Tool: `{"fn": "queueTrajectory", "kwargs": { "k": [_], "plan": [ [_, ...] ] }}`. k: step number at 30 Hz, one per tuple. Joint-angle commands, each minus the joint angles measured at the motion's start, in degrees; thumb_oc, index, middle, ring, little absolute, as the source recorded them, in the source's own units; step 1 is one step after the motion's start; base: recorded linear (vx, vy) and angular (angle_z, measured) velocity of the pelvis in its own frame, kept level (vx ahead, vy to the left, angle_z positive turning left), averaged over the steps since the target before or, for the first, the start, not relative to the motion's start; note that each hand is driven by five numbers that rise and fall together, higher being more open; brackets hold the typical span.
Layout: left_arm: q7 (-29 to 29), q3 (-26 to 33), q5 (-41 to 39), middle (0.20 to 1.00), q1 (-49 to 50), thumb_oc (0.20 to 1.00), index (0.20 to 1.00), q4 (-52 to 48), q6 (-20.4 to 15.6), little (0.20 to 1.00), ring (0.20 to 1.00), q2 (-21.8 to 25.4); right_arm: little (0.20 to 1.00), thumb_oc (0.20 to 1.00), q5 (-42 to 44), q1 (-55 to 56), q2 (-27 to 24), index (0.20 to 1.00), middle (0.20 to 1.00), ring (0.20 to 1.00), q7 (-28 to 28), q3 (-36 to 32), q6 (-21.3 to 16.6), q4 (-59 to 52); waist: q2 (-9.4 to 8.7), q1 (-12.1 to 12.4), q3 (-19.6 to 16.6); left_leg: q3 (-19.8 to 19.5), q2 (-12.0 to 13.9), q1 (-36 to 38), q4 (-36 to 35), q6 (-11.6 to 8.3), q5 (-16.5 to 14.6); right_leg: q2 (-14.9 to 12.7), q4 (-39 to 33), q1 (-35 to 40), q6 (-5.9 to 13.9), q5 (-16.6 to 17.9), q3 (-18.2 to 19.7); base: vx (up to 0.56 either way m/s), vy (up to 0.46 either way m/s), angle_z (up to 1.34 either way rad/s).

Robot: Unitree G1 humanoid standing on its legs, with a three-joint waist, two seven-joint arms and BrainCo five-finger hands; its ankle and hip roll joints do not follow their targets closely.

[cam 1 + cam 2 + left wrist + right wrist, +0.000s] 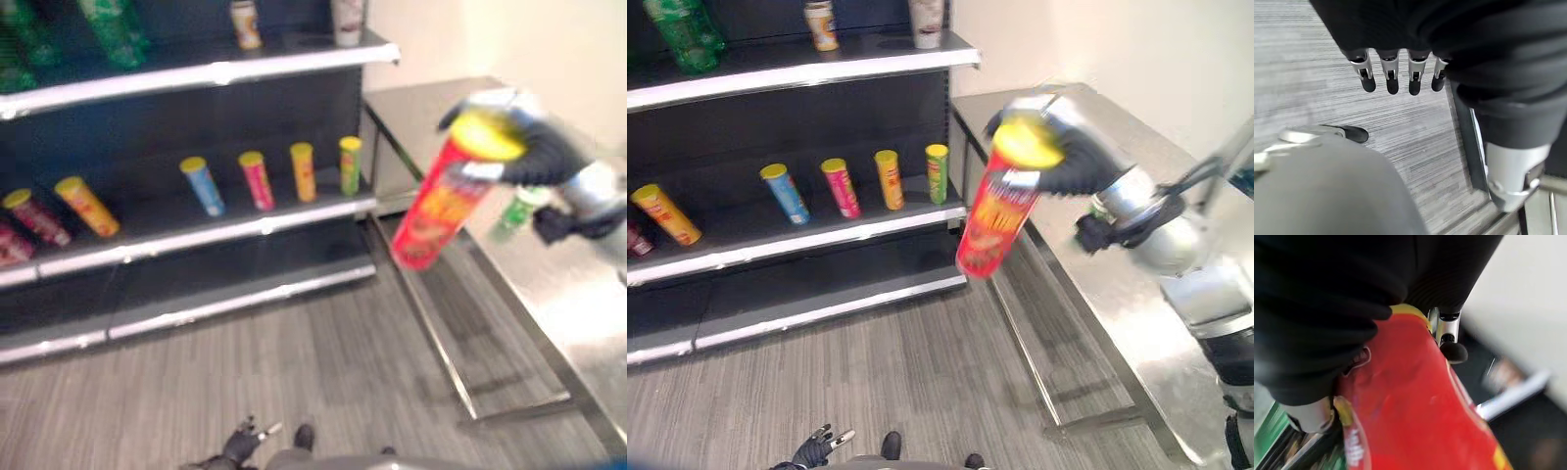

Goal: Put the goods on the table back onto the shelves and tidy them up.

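The shelves stand from nine to twelve o'clock, with the table at three o'clock beside them. A row of tubes stands on the middle shelf, bottles on the upper one. The right hand holds a canister tilted over the table's near-shelf edge, a bottle on the table just behind.

The chip can is red with a yellow lid and yellow-orange print. The right hand around it wears a dark ribbed cover. On the dark shelf, cans from nine to three o'clock: yellow-orange, light blue, pink, orange, green, all yellow-lidded. The counter is silver steel; the floor is grey, streaked.
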Motion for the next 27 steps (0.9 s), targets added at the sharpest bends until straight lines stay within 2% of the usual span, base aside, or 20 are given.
{"fn": "queueTrajectory", "kwargs": {
  "k": [1,3,4,5,8,9,10,12,14,17,18,20,21,23,24,25,27],
  "plan": [
    [1.3,0.8,-0.7,1.0,-2.4,1.0,1.0,-0.2,-1.2,1.0,1.0,3.6,0.2,0.2,1.0,-12.8,2.4,0.2,0.2,0.2,-1.0,6.5,-0.8,1.5,-5.13,3.3,1.7,0.5,1.0,1.0,-0.4,-3.63,0.2,-3.6,0.1,0.8,2.18,0.8,2.5,-0.11,-0.011,0.44],
    [1.6,1.0,-1.3,1.0,-2.4,1.0,1.0,-0.2,-1.2,1.0,1.0,3.6,0.2,0.2,1.2,-13.8,2.3,0.2,0.2,0.2,-1.2,7.6,-0.7,2.0,-5.35,3.6,2.3,1.5,1.0,0.0,0.3,-3.6,0.4,-4.1,0.1,0.6,2.25,1.1,1.5,-0.12,0.033,0.4],
    [1.8,1.8,-2.1,1.0,-2.3,1.0,1.0,0.2,-1.1,1.0,1.0,3.4,0.2,0.2,0.2,-15.2,1.9,0.2,0.2,0.2,-1.5,9.3,0.0,3.1,-5.62,3.5,2.5,4.7,1.7,-0.7,1.4,-2.96,0.0,-5.0,0.1,0.4,2.27,1.3,0.3,-0.11,0.093,0.45],
    [1.8,2.4,-2.3,1.0,-1.9,1.0,1.0,0.6,-1.1,1.0,1.0,3.2,0.2,0.2,-0.1,-15.7,1.8,0.2,0.2,0.2,-1.4,10.2,0.1,3.4,-5.66,3.6,2.4,6.0,2.3,-0.6,1.9,-2.76,-0.4,-5.4,0.1,0.3,2.32,1.5,0.1,-0.07,0.135,0.47],
    [1.9,3.8,-2.4,1.0,-1.0,1.0,1.0,2.2,-1.2,1.0,1.0,2.8,0.2,0.2,0.0,-17.8,2.6,0.2,0.2,0.2,-0.5,12.7,0.3,4.4,-5.21,3.6,1.8,8.2,5.4,1.4,0.8,-3.68,-0.2,-6.3,0.1,-0.6,2.79,2.1,-0.4,-0.02,0.205,0.52],
    [2.1,4.7,-2.8,1.0,-0.8,1.0,1.0,2.8,-1.2,1.0,1.0,2.8,0.2,0.2,0.2,-19.2,3.6,0.2,0.2,0.2,-0.3,14.7,0.7,5.8,-4.55,3.4,1.6,9.4,8.7,1.9,-0.2,-4.93,1.6,-7.5,0.1,-1.5,3.42,2.3,-0.4,-0.02,0.262,0.21],
    [2.1,4.8,-2.8,1.0,-0.8,1.0,1.0,2.8,-1.2,1.0,1.0,2.7,0.2,0.2,0.2,-19.4,3.7,0.2,0.2,0.2,-0.3,14.9,0.7,5.9,-4.48,3.4,1.6,9.5,8.7,1.9,-0.2,-4.97,1.6,-7.4,0.1,-1.5,3.39,2.3,-0.4,-0.02,0.286,0.09],
    [2.2,5.3,-3.4,1.0,-0.7,1.0,1.0,3.2,-1.2,1.0,1.0,2.9,0.2,0.2,0.2,-20.2,4.4,0.2,0.2,0.2,-0.2,16.4,0.9,7.3,-4.17,3.1,1.2,10.6,11.5,1.1,-0.4,-5.61,3.0,-8.5,0.1,-2.0,4.08,2.2,-0.3,0.0,0.254,0.16],
    [2.5,5.0,-4.0,1.0,-0.8,1.0,1.0,2.6,-1.6,1.0,1.0,3.3,0.2,0.2,-0.3,-22.0,5.4,0.2,0.2,0.2,-1.2,17.7,1.2,10.1,-3.89,3.3,1.0,10.1,14.1,-1.3,-0.4,-6.73,5.7,-9.8,0.1,-2.6,5.05,2.1,0.1,0.01,0.337,0.14],
    [2.8,4.4,-4.4,1.0,-1.2,1.0,1.0,1.5,-1.6,1.0,1.0,3.9,0.2,0.2,-1.1,-22.3,6.1,0.2,0.2,0.2,-2.3,17.8,1.8,11.9,-3.72,3.4,0.8,9.5,16.5,-4.1,-0.4,-7.94,6.3,-12.3,0.1,-2.6,6.77,2.3,0.6,0.06,0.35,0.1],
    [2.8,4.4,-4.4,1.0,-1.1,1.0,1.0,1.5,-1.6,1.0,1.0,3.9,0.2,0.2,-1.2,-22.3,6.1,0.2,0.2,0.2,-2.3,17.8,1.8,11.9,-3.74,3.4,0.8,9.5,16.4,-4.1,-0.4,-7.94,6.3,-12.3,0.1,-2.6,6.78,2.3,0.5,0.1,0.43,0.42],
    [3.0,3.7,-3.1,1.0,-1.1,1.0,1.0,1.5,-1.4,1.0,1.0,4.4,0.2,0.2,-2.3,-20.8,5.8,0.2,0.2,0.2,-2.8,16.6,2.7,12.6,-3.11,3.9,-0.4,10.7,16.3,-5.7,-0.4,-7.94,4.3,-15.0,0.1,-2.0,8.75,3.1,0.3,0.16,0.555,0.47],
    [3.0,3.2,-2.8,1.0,-1.1,1.0,1.0,1.1,-1.6,1.0,1.0,4.8,0.2,0.2,-3.2,-19.2,6.3,0.2,0.2,0.2,-2.9,15.7,2.8,12.1,-3.33,4.3,-0.6,10.7,15.6,-5.5,-0.4,-7.82,3.8,-16.0,0.1,-2.1,8.96,4.0,0.7,0.17,0.502,0.26],
    [2.7,2.3,-1.7,1.0,-1.5,1.0,1.0,0.7,-1.4,1.0,1.0,5.2,0.2,0.2,-4.3,-17.3,7.1,0.2,0.2,0.2,-2.4,14.1,3.8,11.8,-4.4,4.6,-0.8,10.0,12.6,-4.2,-0.4,-6.33,0.8,-20.5,0.1,-1.7,10.6,7.6,1.9,0.15,0.499,-0.01],
    [2.6,2.5,-1.6,1.0,-2.6,1.0,1.0,0.9,-1.0,1.0,1.0,5.8,0.2,0.2,-4.4,-17.2,7.3,0.2,0.2,0.2,-2.3,13.5,4.2,11.7,-5.32,4.7,-0.1,10.0,10.4,-4.6,1.5,-5.34,-0.9,-22.5,0.1,-1.5,10.73,10.4,2.1,0.12,0.481,-0.11],
    [2.7,2.0,-0.6,1.0,-3.1,1.0,1.0,0.8,-1.2,1.0,1.0,7.0,0.2,0.2,-4.6,-16.9,7.4,0.2,0.2,0.2,-2.3,13.4,4.5,12.2,-6.23,4.5,0.5,8.9,7.9,-5.4,3.3,-3.55,-2.4,-23.7,0.7,-1.8,9.89,14.0,4.4,0.05,0.278,-0.03],
    [2.7,2.0,-0.6,1.0,-3.1,1.0,1.0,0.8,-1.2,1.0,1.0,7.0,0.2,0.2,-4.6,-16.9,7.4,0.2,0.2,0.2,-2.3,13.4,4.5,12.2,-6.25,4.5,0.5,8.9,7.8,-5.5,3.3,-3.54,-2.4,-23.7,0.7,-1.8,9.9,14.0,4.4,0.02,0.082,0.1]
  ]
}}
